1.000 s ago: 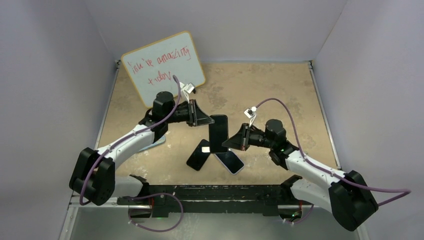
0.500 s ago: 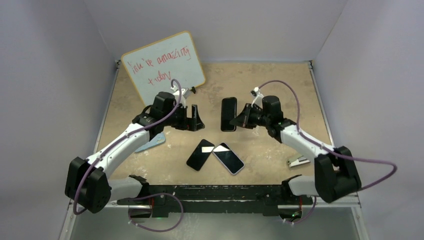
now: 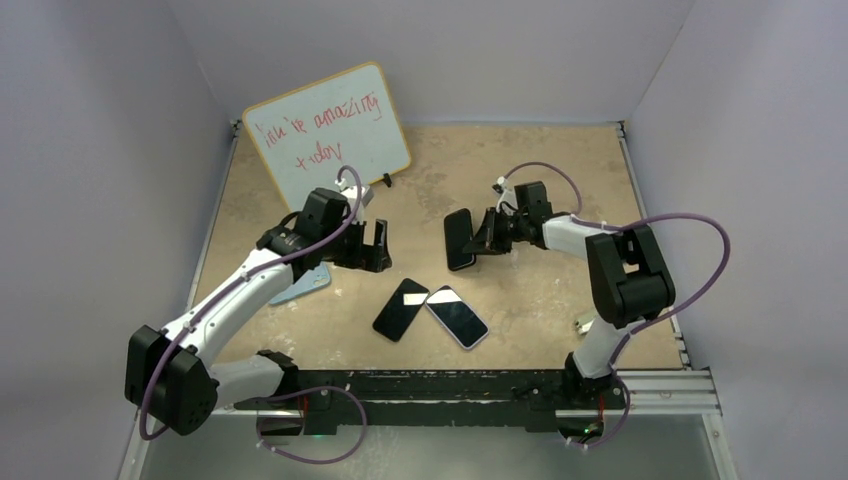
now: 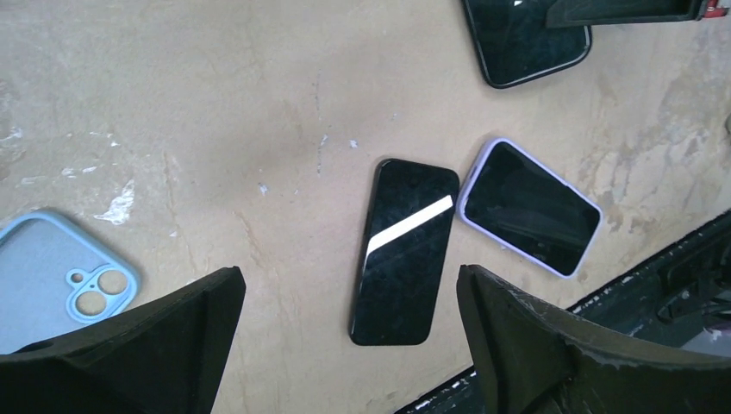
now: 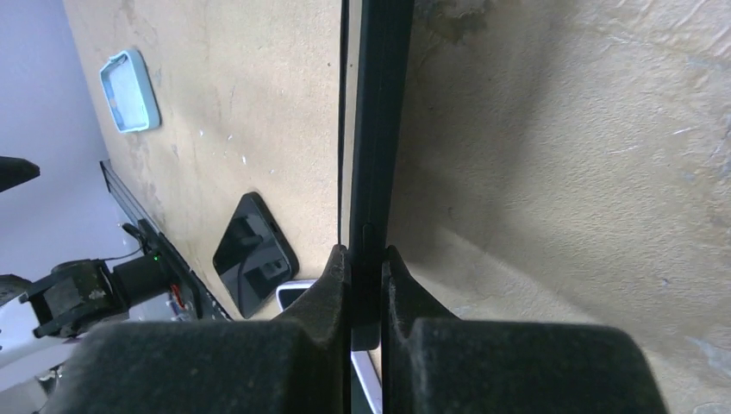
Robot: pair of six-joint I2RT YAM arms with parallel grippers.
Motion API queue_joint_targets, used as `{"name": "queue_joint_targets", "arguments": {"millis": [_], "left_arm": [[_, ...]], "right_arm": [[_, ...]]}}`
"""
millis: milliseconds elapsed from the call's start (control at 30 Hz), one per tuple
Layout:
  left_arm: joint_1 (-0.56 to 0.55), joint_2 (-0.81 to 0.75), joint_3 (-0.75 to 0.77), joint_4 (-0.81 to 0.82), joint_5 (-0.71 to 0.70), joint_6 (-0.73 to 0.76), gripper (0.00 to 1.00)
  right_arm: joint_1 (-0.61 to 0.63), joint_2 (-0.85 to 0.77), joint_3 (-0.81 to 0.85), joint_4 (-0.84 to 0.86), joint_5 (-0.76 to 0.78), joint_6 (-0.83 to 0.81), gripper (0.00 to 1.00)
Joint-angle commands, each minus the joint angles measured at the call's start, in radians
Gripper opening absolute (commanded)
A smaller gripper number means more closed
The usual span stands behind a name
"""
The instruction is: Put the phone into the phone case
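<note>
I see tabletop [image 4: 215, 103] rough, matt tan, scuffed with pale flecks. Black phone [image 4: 403, 250] glossy glass, bright streak mirrored. Lilac-cased phone [image 4: 530, 209]: shiny screen, duller rim. Blue case [image 4: 52, 276] matt, smooth, maybe silicone, at edge of my view. Left gripper [image 4: 346, 280] fingers [image 4: 534, 345] grainy matt black plastic. Whiteboard [image 3: 328, 135] smooth, glossy white.

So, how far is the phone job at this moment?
Done: a black phone is gripped. In hand: the right gripper holds it on edge; the left gripper is open, empty. Left: the blue case lies empty; the phone must go into it.
</note>
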State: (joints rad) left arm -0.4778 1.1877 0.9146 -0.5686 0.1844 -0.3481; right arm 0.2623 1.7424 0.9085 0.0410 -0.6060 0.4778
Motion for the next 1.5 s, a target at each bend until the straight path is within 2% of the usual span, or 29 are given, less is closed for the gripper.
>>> {"name": "queue_joint_targets", "arguments": {"millis": [0,100,233,400,467,500,700,900,967,1067,1167,1233,1467], "left_arm": [[0.015,0.012,0.018,-0.027,-0.09,-0.041,0.99],[0.022,0.029,0.002,-0.023,-0.097,-0.056,1.0],[0.038,0.058,-0.017,-0.04,-0.132,-0.04,1.0],[0.088,0.137,0.016,-0.078,-0.13,-0.017,1.0],[0.12,0.173,0.04,-0.103,-0.174,-0.01,1.0],[0.138,0.187,0.044,-0.106,-0.182,-0.011,1.0],[0.288,0.227,0.022,-0.09,-0.155,-0.012,0.96],[0.384,0.319,0.078,-0.13,-0.211,0.008,0.89],[0.399,0.312,0.084,-0.119,-0.244,0.0,0.87],[0.41,0.325,0.084,-0.088,-0.206,-0.012,0.81],[0.41,0.371,0.083,-0.046,-0.114,-0.015,0.64],[0.41,0.41,0.083,-0.04,-0.087,-0.03,0.58],[0.407,0.454,0.016,0.036,-0.022,-0.084,0.54]], "right_arm": [[-0.029,0.019,0.05,0.024,0.028,-0.059,0.1],[-0.034,0.03,0.047,0.03,0.064,-0.06,0.29],[-0.034,0.035,0.051,0.002,0.097,-0.074,0.47],[-0.034,-0.056,0.007,-0.031,0.152,-0.071,0.71],[-0.034,-0.105,-0.007,-0.038,0.176,-0.07,0.93],[-0.034,-0.13,-0.014,-0.038,0.182,-0.067,0.98],[-0.034,-0.307,-0.103,0.003,0.12,-0.007,0.99],[-0.03,-0.502,-0.192,0.032,0.073,0.044,0.99],[-0.029,-0.559,-0.222,0.046,0.071,0.061,0.99],[-0.029,-0.615,-0.261,0.071,0.045,0.079,0.99],[-0.028,-0.638,-0.279,0.074,0.032,0.073,0.99],[-0.028,-0.647,-0.289,0.075,0.029,0.072,0.99],[-0.029,-0.661,-0.332,0.113,-0.007,0.08,0.99]]}}
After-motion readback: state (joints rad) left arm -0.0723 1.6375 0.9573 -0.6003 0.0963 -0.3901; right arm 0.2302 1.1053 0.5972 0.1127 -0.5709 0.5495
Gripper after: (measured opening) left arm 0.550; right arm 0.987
